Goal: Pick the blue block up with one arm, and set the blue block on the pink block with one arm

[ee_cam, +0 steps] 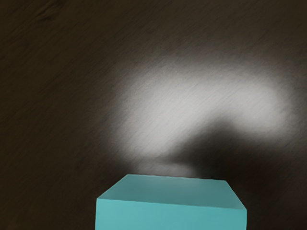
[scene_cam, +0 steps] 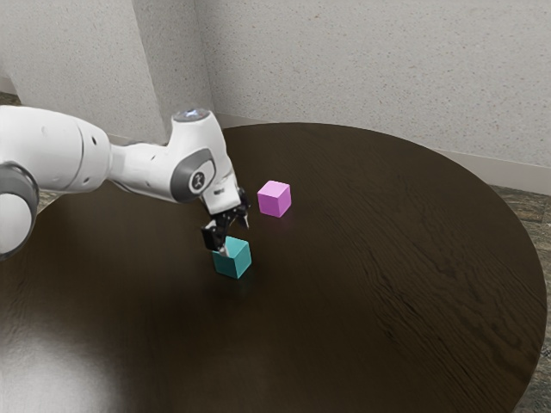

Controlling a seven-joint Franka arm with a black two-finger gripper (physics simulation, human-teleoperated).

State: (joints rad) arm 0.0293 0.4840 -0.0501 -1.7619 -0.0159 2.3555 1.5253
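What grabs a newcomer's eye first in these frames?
The white arm reaches in from the exterior view's left, its black gripper right at the top of the blue block near the middle of the dark round table. The pink block stands apart from it, farther back toward the wall. In the wrist view, a bright glare patch lies on the table beyond the blue block.

The arm (scene_cam: 52, 163) is cut off by the exterior view's left edge, so its base goes unseen. The worktop (scene_cam: 387, 284) runs past that view's bottom and left edges, and its near rim is lost. The gripper (scene_cam: 225, 234) covers the upper rear corner of the blue block (scene_cam: 234, 260); contact there cannot be judged. In the wrist view the block's lower part is cut off at the view's edge.
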